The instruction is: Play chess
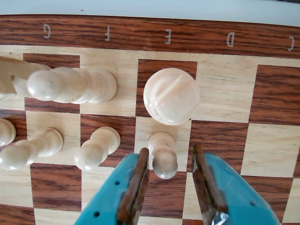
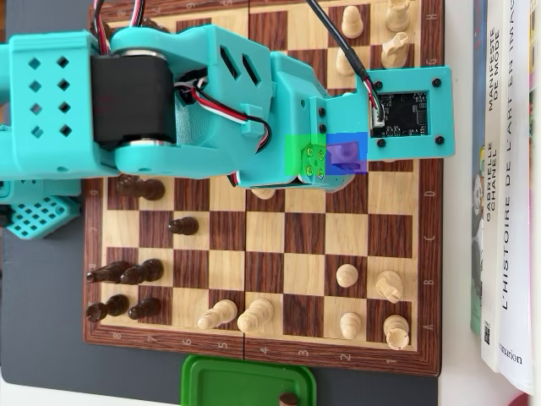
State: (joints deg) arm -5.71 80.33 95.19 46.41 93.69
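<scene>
In the wrist view my gripper is open, low over the wooden chessboard. A white pawn stands between the jaws on the E file, close against the left finger; the right finger is well apart from it. A large round white piece stands just beyond the pawn on the back rank. In the overhead view the teal arm covers the upper half of the board, and the jaws and this pawn are hidden under the wrist.
More white pawns and a tall white piece stand left of the gripper. Overhead, dark pieces cluster at the left, white pieces at the lower right. A green container sits below the board, books on the right.
</scene>
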